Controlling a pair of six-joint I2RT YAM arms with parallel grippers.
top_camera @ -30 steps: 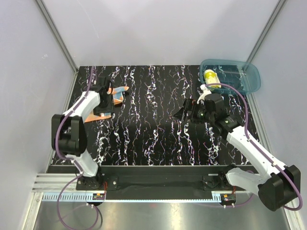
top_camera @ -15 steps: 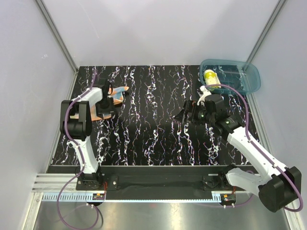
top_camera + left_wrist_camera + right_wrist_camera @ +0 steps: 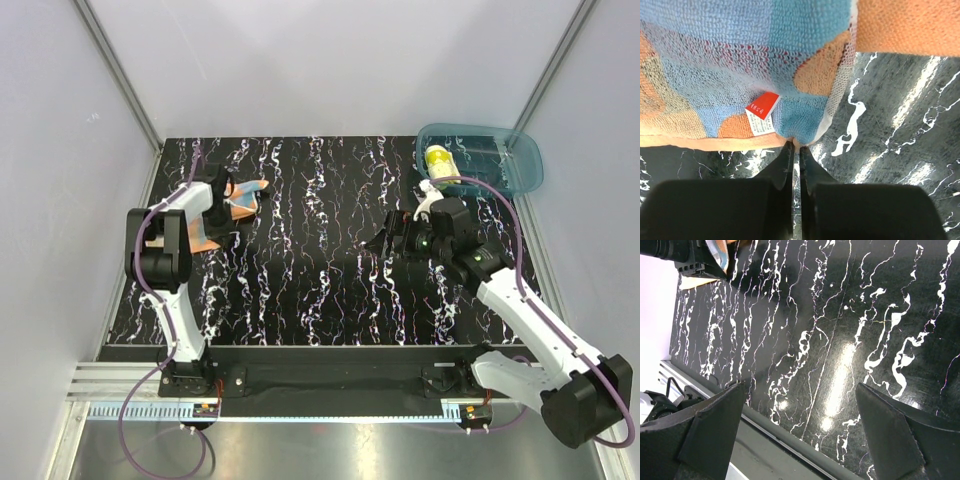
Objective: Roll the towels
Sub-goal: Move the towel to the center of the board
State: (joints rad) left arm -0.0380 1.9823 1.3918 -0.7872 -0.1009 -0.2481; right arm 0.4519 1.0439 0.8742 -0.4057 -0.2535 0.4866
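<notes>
The orange towel [image 3: 248, 189] with light-blue and white patches lies crumpled at the back left of the black marbled table [image 3: 320, 280]. My left gripper [image 3: 228, 206] is shut on its near hem. In the left wrist view the towel [image 3: 740, 60] fills the top, and the gripper [image 3: 795, 144] pinches a fold of peach edge beside a red and white label [image 3: 761, 112]. The yellow towel [image 3: 438, 160] sits rolled in the teal bin [image 3: 522, 150]. My right gripper [image 3: 386, 238] hovers open over the table's middle right, and its wrist view shows the gripper [image 3: 800, 387] with nothing in it.
The teal bin stands at the back right corner. Grey walls and metal posts close in the table at the sides and back. The table's front rail [image 3: 790, 440] shows under the right gripper. The left arm [image 3: 685, 255] appears at the right wrist view's top left.
The left arm came down to the orange towel and its jaws closed on the hem. The right arm shifted only slightly, its gripper still wide open.
</notes>
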